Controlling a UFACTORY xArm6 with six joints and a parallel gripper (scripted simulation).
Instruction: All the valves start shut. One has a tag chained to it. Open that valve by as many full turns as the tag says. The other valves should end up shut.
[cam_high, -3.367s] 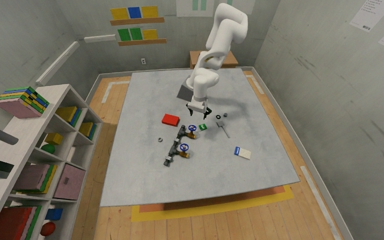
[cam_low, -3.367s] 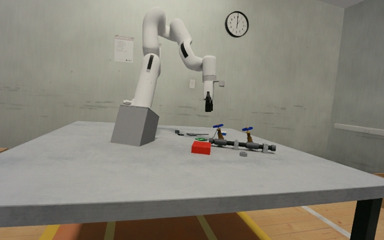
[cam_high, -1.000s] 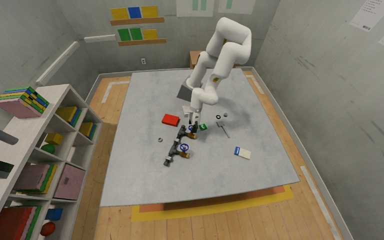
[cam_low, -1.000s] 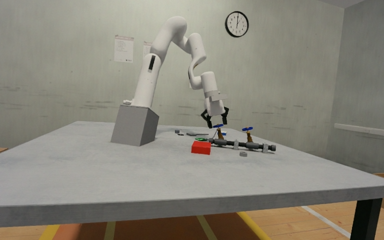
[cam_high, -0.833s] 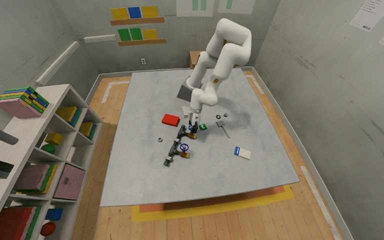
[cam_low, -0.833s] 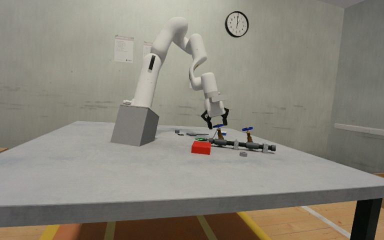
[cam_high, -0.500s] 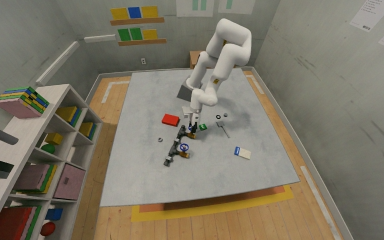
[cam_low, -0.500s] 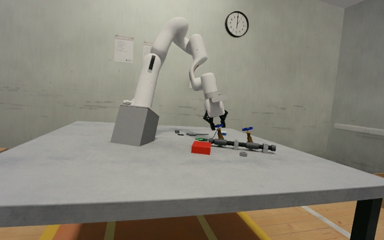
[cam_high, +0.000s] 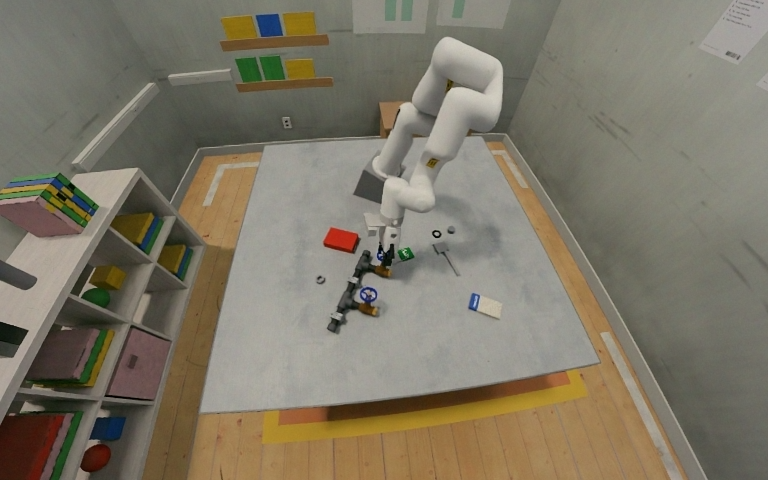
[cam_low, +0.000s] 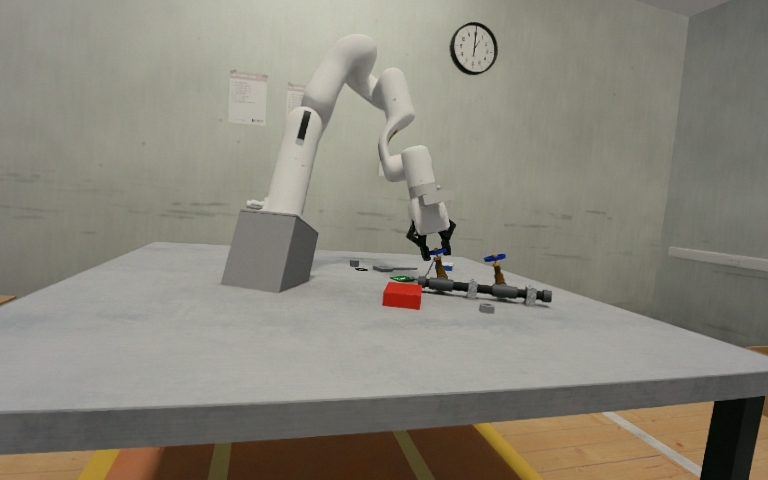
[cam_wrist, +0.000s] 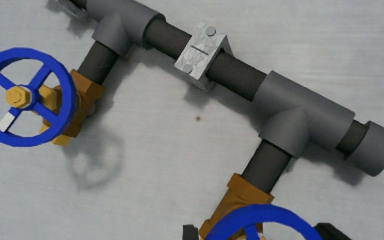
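A grey pipe (cam_high: 346, 289) (cam_low: 481, 288) (cam_wrist: 235, 75) lies on the table with two brass valves with blue handwheels. My gripper (cam_high: 386, 254) (cam_low: 437, 251) (cam_wrist: 257, 232) points down and is shut on the handwheel of the far valve (cam_high: 382, 255) (cam_low: 437, 250) (cam_wrist: 262, 214); its fingers sit on either side of the wheel's rim. A green tag (cam_high: 405, 254) (cam_low: 400, 277) lies on the table right beside this valve, with a thin chain up to it. The other valve (cam_high: 368, 293) (cam_low: 494, 258) (cam_wrist: 27, 54) stands free further along the pipe.
A red block (cam_high: 340, 239) (cam_low: 402, 295) lies beside the pipe's far end. A small nut (cam_high: 322, 281) (cam_low: 485, 307), a black ring (cam_high: 436, 233), a grey stud (cam_high: 451, 229), a grey tool (cam_high: 447, 257) and a white and blue card (cam_high: 485, 305) lie around. The arm's grey base (cam_high: 368, 183) (cam_low: 269, 251) stands behind.
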